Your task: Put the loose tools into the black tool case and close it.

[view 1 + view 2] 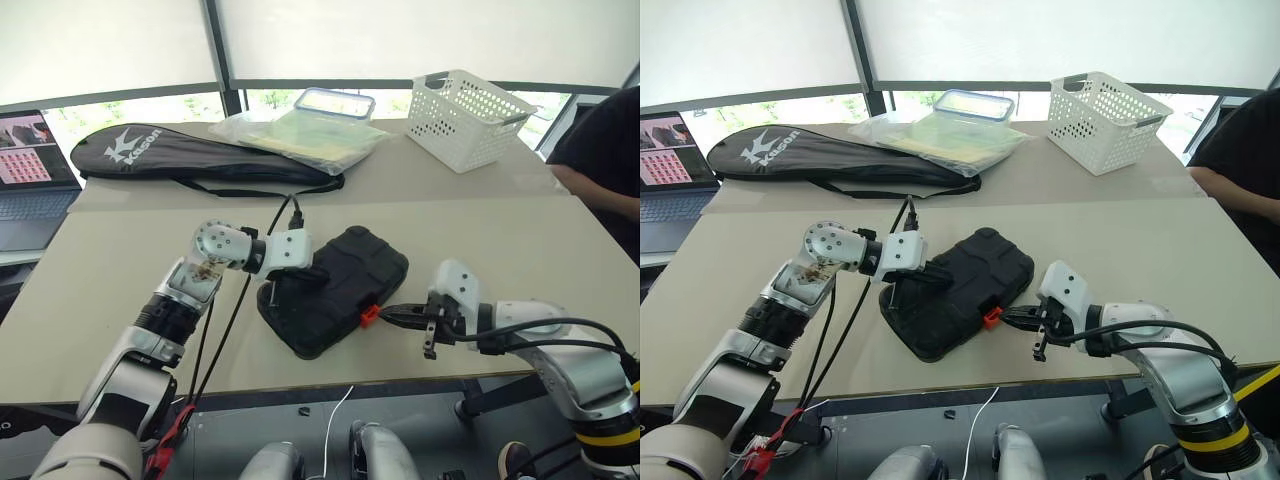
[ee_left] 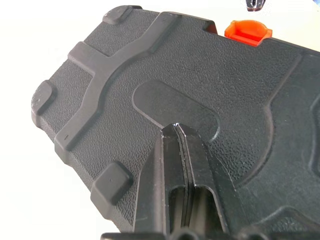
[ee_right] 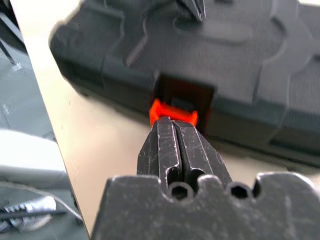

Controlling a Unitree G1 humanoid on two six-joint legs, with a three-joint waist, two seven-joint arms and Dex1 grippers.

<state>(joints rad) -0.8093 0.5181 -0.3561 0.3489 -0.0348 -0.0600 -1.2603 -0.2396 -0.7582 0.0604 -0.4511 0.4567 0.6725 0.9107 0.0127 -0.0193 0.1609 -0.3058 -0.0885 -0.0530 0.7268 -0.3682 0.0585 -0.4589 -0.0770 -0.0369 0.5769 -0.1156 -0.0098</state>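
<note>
Black tool case (image 1: pixel 335 290) lies lid-down-shut on the tabletop (image 1: pixel 120 300) near its front edge, orange latch (image 1: pixel 369 315) facing the right arm. Left claw (image 2: pixel 176 131) is pinched together, empty, its tips resting on the middle of the lid; right claw (image 3: pixel 172 122) is likewise pinched together and empty, tips right at the latch. Racket bag (image 1: pixel 190 155) and white basket (image 1: pixel 465 120) sit well behind the case.

Bare table (image 1: pixel 120 300) around the black tool case (image 1: pixel 345 280); racket bag (image 1: pixel 190 155), basket (image 1: pixel 465 118) behind.
</note>
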